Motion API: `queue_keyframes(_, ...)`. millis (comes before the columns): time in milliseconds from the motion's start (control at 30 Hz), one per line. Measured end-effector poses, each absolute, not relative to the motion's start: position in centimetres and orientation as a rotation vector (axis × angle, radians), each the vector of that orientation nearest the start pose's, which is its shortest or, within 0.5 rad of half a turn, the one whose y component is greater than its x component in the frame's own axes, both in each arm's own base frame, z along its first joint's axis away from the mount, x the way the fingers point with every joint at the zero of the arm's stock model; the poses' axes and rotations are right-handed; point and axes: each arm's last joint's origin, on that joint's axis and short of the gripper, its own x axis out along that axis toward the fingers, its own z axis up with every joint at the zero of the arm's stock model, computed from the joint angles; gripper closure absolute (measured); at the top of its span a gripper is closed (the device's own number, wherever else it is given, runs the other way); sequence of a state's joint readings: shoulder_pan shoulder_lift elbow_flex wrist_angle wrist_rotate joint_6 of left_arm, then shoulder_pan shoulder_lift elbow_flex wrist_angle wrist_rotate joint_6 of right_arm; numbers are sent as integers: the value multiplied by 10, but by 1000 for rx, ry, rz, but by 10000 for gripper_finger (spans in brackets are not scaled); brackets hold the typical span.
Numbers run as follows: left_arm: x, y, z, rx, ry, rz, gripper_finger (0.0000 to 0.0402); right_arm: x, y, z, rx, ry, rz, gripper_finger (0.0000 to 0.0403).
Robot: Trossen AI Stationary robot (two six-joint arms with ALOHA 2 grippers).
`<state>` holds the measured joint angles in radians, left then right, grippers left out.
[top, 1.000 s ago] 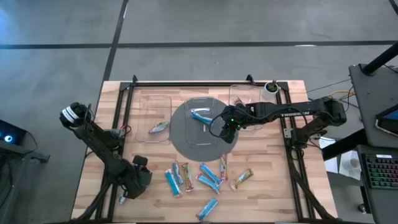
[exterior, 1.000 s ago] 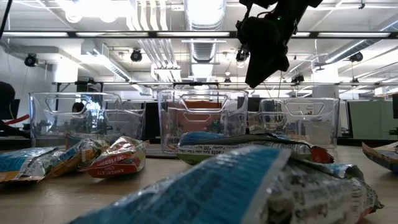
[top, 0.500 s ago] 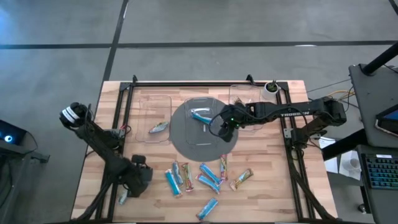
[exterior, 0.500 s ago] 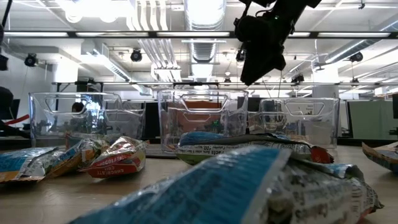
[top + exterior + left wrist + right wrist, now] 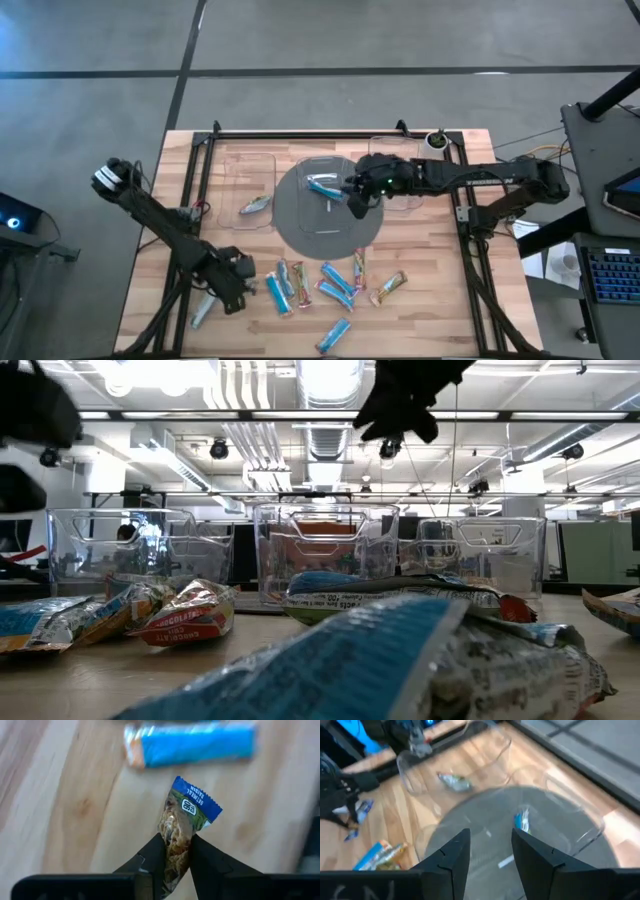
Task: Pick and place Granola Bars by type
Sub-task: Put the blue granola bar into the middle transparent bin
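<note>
Several granola bars [image 5: 335, 285] in light-blue, tan and multicoloured wrappers lie flat on the wooden table near its near edge. They also fill the foreground of the low view as granola bars [image 5: 400, 650]. My left gripper [image 5: 176, 851] is low over the near-left part of the table. It is shut on a bar [image 5: 203, 310] with a blue end. My right gripper [image 5: 357, 200] hangs open above the round grey plate [image 5: 300, 235]. One light-blue bar [image 5: 322, 187] lies in the middle clear tray. A silvery bar [image 5: 256, 204] lies in the left tray. My left gripper pinches the bar between its two fingers at the brownish part of the wrapper [image 5: 175, 842]. The wrapper's blue crimped end [image 5: 197, 802] sticks out past the fingertips [image 5: 150, 851]. Whether the bar is clear of the table, I cannot tell.
Three clear plastic trays stand in a row toward the far edge: left [image 5: 250, 165], middle [image 5: 330, 165] partly over the plate, right [image 5: 395, 160]. A black frame rail [image 5: 330, 133] runs along the far side. A small white cup [image 5: 434, 142] stands at the far-right corner.
My right gripper has risen and moved a little toward the far side. My left arm has swung a little toward the table's right, and its gripper has closed on the bar.
</note>
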<state>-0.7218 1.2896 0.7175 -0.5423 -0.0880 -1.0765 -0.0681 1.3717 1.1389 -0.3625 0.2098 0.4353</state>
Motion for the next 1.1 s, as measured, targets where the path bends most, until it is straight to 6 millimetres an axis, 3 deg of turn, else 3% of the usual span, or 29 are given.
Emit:
queue_keyframes(133, 177, -133, 218, -644, 1006, 99, 339, 285, -26, 329, 350, 448, -406, 268)
queue_keyframes(267, 179, -107, 251, -784, 679, 174, 339, 270, -26, 345, 340, 388, -414, 268)
queue_keyframes(433, 187, -64, 282, -920, 278, 293, 339, 257, -25, 353, 344, 354, -409, 268)
queue_keyframes(600, 215, -13, 300, -1024, -14, 337, 339, 252, -25, 350, 346, 360, -409, 268)
queue_keyframes(700, 235, 17, 299, -1050, -106, 342, 340, 250, -22, 350, 347, 357, -400, 268)
queue_keyframes(800, 256, 39, 287, -1039, -90, 391, 340, 247, -20, 351, 347, 351, -396, 268)
queue_keyframes(1100, 305, 52, 248, -1007, 115, 521, 323, 240, -18, 351, 348, 367, -437, 268)
